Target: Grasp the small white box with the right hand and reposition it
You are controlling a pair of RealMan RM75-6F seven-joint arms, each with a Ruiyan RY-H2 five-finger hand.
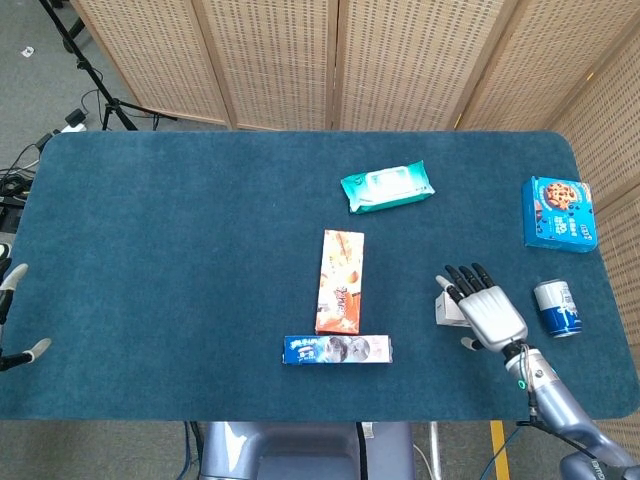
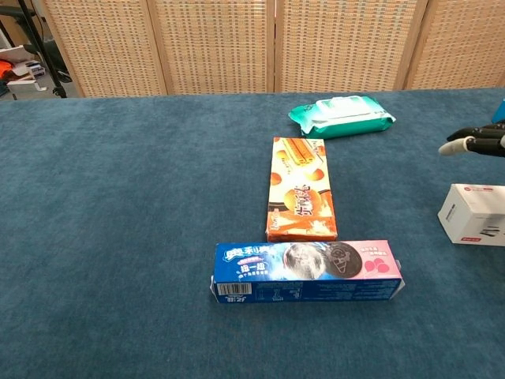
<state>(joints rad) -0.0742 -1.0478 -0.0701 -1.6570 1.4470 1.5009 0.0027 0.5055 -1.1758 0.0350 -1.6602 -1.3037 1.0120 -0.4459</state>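
Note:
The small white box lies flat on the blue table cloth at the right. In the head view only its left end shows from under my right hand. That hand hovers over the box with its fingers stretched out and apart, holding nothing. In the chest view its dark fingertips show above the box, with a gap between them. My left hand hangs off the table's left edge with its fingers apart and nothing in it.
An orange snack box and a blue biscuit box lie mid-table, left of the white box. A green wipes pack sits further back. A blue can lies on its side just right of my hand, and a blue cookie box lies near the right edge.

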